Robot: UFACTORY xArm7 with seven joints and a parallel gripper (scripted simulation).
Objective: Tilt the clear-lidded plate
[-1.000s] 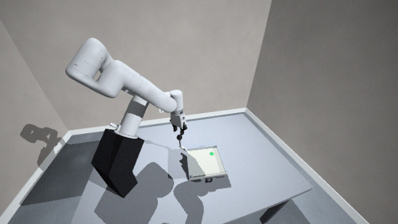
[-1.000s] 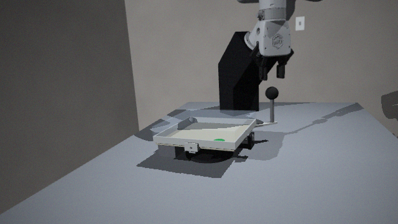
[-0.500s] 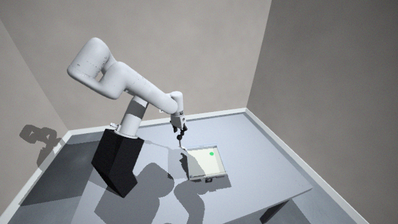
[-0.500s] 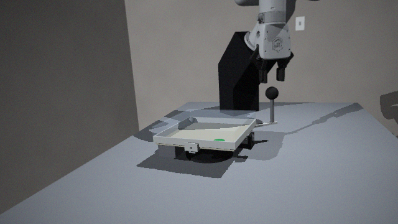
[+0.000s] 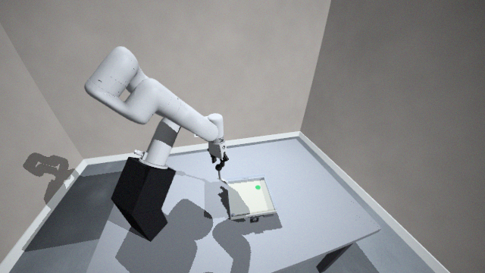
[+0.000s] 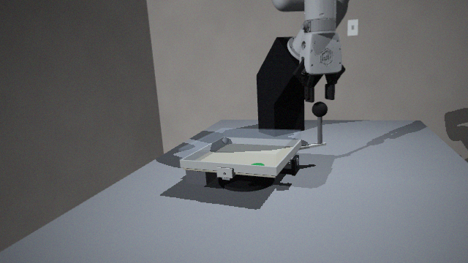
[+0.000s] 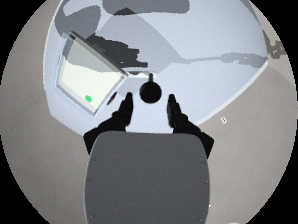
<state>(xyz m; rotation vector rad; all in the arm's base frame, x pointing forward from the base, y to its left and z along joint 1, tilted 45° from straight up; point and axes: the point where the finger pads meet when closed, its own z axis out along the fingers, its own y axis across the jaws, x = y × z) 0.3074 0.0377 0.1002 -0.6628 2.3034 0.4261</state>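
The square plate [image 6: 243,157] with raised white walls sits on a dark pivot base in the middle of the table; it also shows in the top view [image 5: 251,197] and the wrist view [image 7: 87,78]. The green spot [image 6: 257,164] lies near the front right wall [image 5: 258,186] [image 7: 88,99]. The steel ball [image 6: 225,139] rests in the far left corner, away from the spot. A thin upright lever with a black knob [image 6: 319,109] stands off the plate's far right corner. My gripper [image 6: 319,96] is open, just above the knob [image 7: 150,92], not touching it.
The arm's black pedestal [image 6: 279,91] stands behind the plate. The table's edge runs along the front and right [image 5: 364,231]. Walls close in on the left and back.
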